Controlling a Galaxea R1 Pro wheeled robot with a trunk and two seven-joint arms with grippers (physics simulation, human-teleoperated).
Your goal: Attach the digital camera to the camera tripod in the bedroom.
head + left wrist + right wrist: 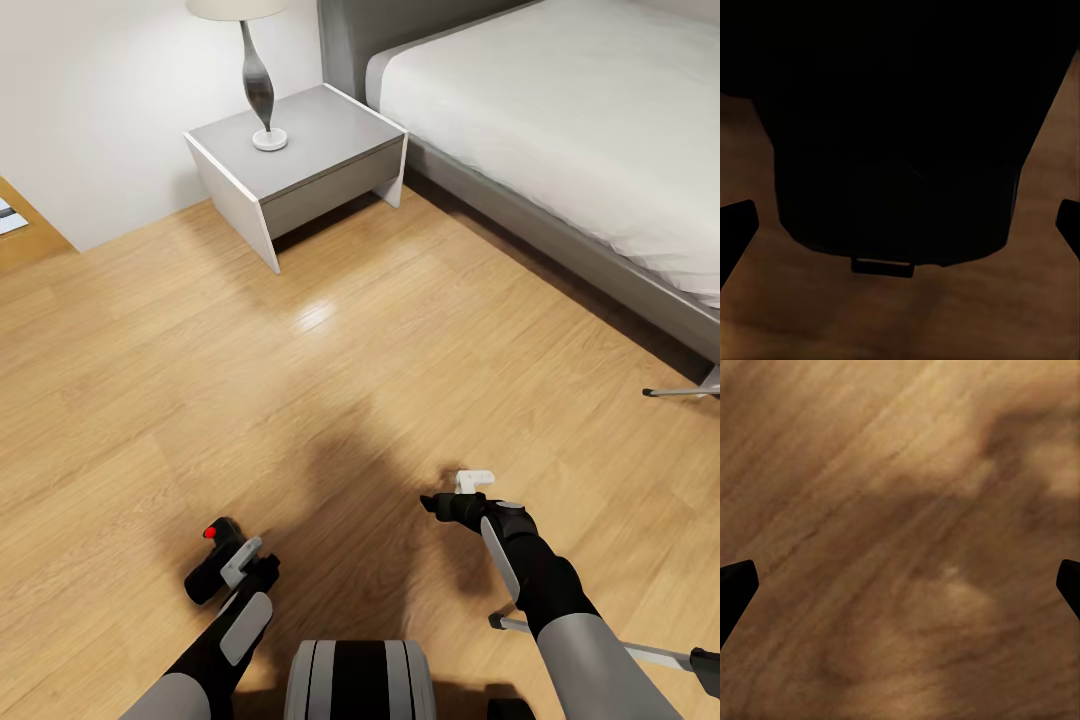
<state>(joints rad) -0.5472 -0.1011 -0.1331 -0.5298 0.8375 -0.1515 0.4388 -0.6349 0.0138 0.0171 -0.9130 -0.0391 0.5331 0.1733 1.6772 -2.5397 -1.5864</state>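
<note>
I had the grey bed (pixel 560 110) ahead at my right, the nightstand (pixel 300 160) with its lamp (pixel 258 75) beside it. A tripod leg (pixel 680 392) poked in by the bed. My left gripper (pixel 235 565) was wide open at the digital camera (pixel 212 572); my right gripper (pixel 440 503) hung wide open, holding nothing

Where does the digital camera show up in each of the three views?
Head view: the camera sits low and left, red button up, by the open left end effector.
Left wrist view: the camera is the big black mass across the upper and middle picture.
Right wrist view: not in it; the floor lies ahead.
Shared landmark: the light wood floor.
</note>
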